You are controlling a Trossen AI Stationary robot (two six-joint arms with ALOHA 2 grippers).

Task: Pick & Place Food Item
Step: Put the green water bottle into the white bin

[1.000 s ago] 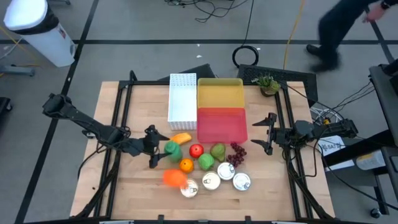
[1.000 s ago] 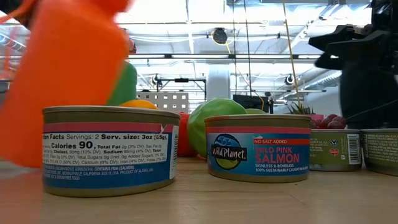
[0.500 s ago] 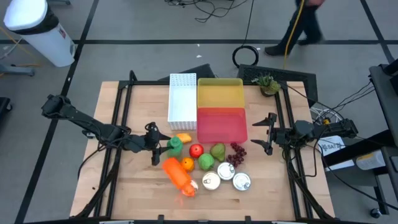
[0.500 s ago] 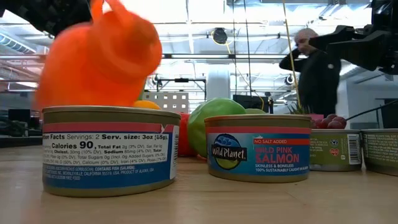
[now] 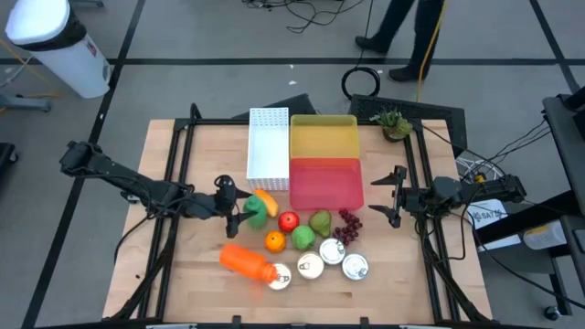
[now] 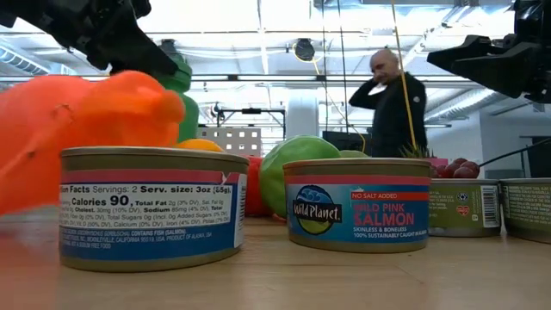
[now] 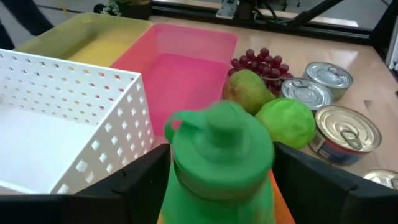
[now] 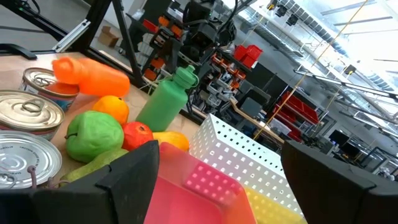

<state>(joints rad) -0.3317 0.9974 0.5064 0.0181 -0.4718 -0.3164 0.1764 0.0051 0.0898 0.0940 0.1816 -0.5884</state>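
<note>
— Left gripper (image 5: 230,206): status?

— Clenched on the green bottle (image 5: 253,209), a finger on each side of it. The bottle is raised and tilted, just beside the banana (image 5: 266,202), near the white basket (image 5: 268,143).

— What lies around it?

— An orange bottle (image 5: 245,260) on its side, touching one can (image 5: 279,277). Beside it an orange (image 5: 274,241), a tomato (image 5: 289,220), a green apple (image 5: 303,238), a pear (image 5: 321,221), grapes (image 5: 347,226) and three more cans (image 5: 331,250). Behind these sit a pink bin (image 5: 325,182) and a yellow bin (image 5: 323,135).

— Right gripper (image 5: 395,196)?

— Fingers spread, holding nothing, just beside the pink bin. A person (image 6: 394,102) stands beyond the table (image 5: 210,274).
</note>
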